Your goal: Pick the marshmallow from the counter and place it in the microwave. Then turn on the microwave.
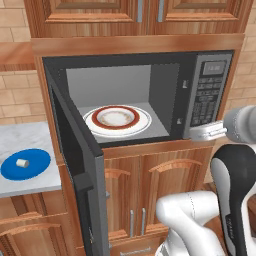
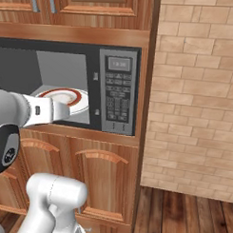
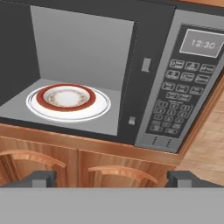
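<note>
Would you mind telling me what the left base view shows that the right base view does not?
Left base view alone: the marshmallow lying on a blue plate on the counter, left of the microwave, and the microwave door swung open.
Seen more fully in the right base view: a brick wall and wooden floor to the right.
Both: the microwave, its red-rimmed plate inside, the keypad, and the arm in front.

One microwave (image 1: 150,95), one red-rimmed plate (image 1: 117,120), one blue plate (image 1: 26,164), one marshmallow (image 1: 21,163).
</note>
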